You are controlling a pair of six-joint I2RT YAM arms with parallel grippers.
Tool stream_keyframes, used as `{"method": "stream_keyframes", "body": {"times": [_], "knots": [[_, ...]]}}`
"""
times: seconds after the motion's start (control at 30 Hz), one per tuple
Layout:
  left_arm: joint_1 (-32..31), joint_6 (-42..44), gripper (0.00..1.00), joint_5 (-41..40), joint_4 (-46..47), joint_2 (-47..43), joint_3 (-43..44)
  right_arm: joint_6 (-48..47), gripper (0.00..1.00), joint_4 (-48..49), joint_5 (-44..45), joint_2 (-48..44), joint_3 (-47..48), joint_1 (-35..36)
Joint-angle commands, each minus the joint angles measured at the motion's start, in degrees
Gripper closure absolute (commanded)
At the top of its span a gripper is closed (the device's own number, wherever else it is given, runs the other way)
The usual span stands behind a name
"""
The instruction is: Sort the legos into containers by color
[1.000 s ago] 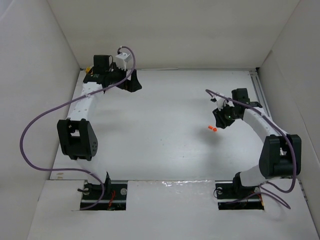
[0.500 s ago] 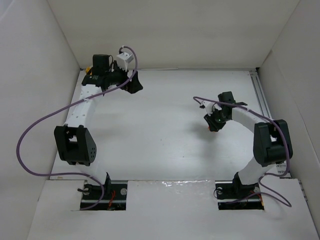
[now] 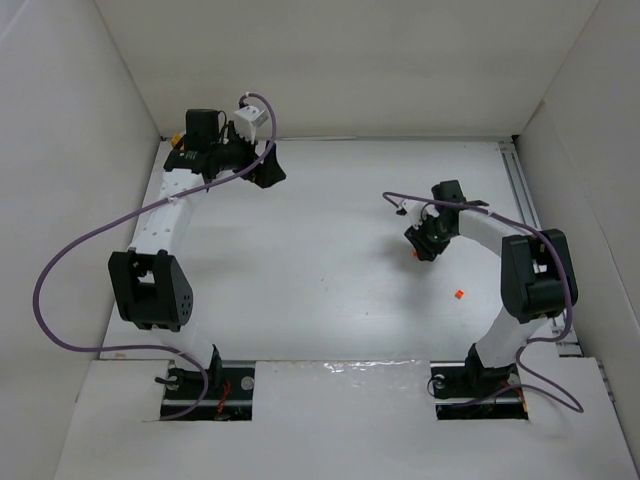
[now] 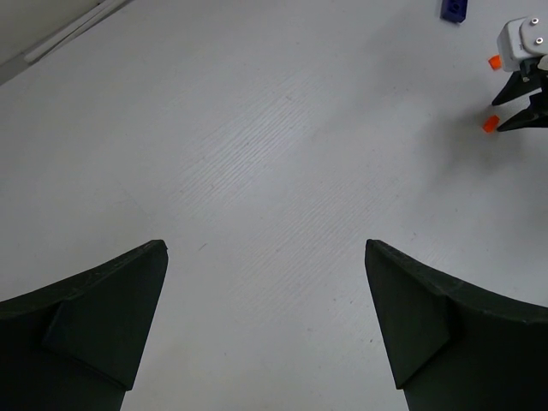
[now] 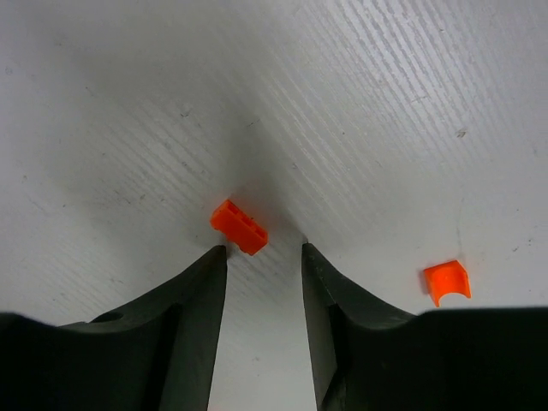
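Observation:
A small orange lego lies on the white table just past the fingertips of my right gripper, nearer the left finger. The jaws stand apart with nothing between them. In the top view that gripper hovers low at centre right with the orange lego at its tip. A second orange piece lies apart to the front right. My left gripper is wide open and empty at the back left. A dark blue lego shows far off. The containers are out of view.
White walls close in the table on the left, back and right. A metal rail runs along the right edge. Purple cables loop off both arms. A small yellow thing shows behind the left wrist.
The right gripper swung left and dropped over the orange lego, which now sits slightly further left. A small orange piece now lies to the front right. The left arm barely shifted.

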Motion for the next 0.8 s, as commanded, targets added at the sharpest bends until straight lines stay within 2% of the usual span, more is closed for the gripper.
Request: {"method": "stream_keyframes", "body": {"times": [0.0, 0.53, 0.77], "knots": [[0.0, 0.8, 0.00, 1.0, 0.8, -0.5, 1.1, -0.7, 0.54, 3.4, 0.5, 0.0, 1.3, 0.6], [0.0, 1.3, 0.00, 1.5, 0.2, 1.2, 2.8, -18.0, 0.52, -2.7, -3.4, 1.6, 2.4, 0.6], [0.0, 1.9, 0.00, 1.0, -0.3, 1.2, 2.8, -21.9, 0.52, -4.9, -3.9, 2.9, 4.2, 1.1]]}}
